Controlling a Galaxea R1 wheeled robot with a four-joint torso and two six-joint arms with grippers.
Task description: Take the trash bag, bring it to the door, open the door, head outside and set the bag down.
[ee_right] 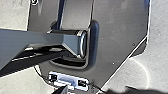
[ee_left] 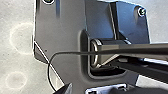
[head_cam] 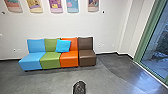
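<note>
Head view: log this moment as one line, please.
seats in row by wall: blue, green, orange, brown | blue cushion against green and orange backrests | green-framed glass at right | dark object bottom centre, unidentified

Four armless, smooth-covered seats stand in a row by the white wall [head_cam: 65,25]: a light-blue one [head_cam: 32,60], a green one [head_cam: 50,60], an orange one [head_cam: 69,59] and a dark-brown one [head_cam: 87,60], with a bright-blue square cushion [head_cam: 63,46] leaning across the green and orange backs. Colourful rounded-corner panels [head_cam: 55,5] hang above, and a green-framed glass pane [head_cam: 157,47] rises from the grey floor [head_cam: 57,80] to the right. At the near edge pokes up a black rounded object [head_cam: 79,87], too little visible to identify.
</note>
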